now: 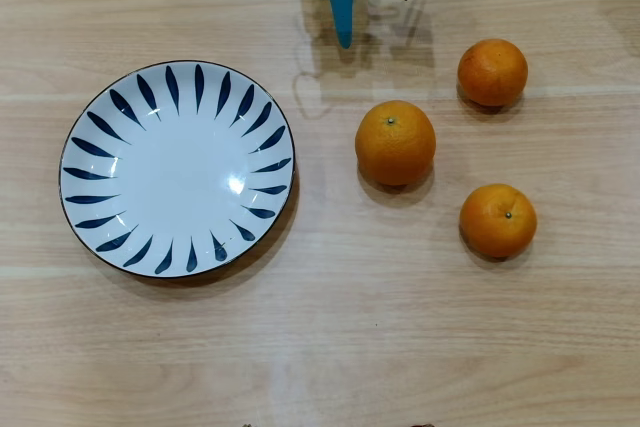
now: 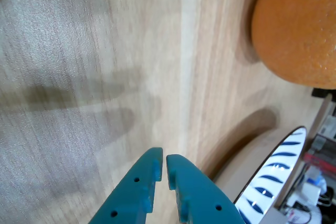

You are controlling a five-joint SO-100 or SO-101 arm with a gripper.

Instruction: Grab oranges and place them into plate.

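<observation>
- The pincer [image 2: 160,162] is empty, its two teal fingers nearly together with only a thin slit between the tips in the wrist view.
- In the overhead view the pincer [image 1: 344,37] sits at the top edge of the table [image 1: 330,347], pointing down at bare wood.
- The plate [image 1: 177,168] lies below and to the left of the pincer in the overhead view, and is empty.
- All three oranges sit on the wood below and to the right of it: the big orange [image 1: 395,142] nearest, the far orange [image 1: 492,72] off to the right, the low orange [image 1: 497,220] farthest away.
- In the wrist view one orange [image 2: 296,27] shows at the top right, ahead of the tips, and the plate [image 2: 273,174] rim shows at the lower right.
- Risks, as I judge them:
- Coming down with the fingers this close together would strike the top of the fruit and send it rolling.
- A grip off the fruit's middle could squeeze it out sideways, as round dimpled skin gives little hold.
- Reaching for the big orange could nudge the plate rim, which is near it.
- A drop from height might bounce the fruit out of the shallow plate.
</observation>
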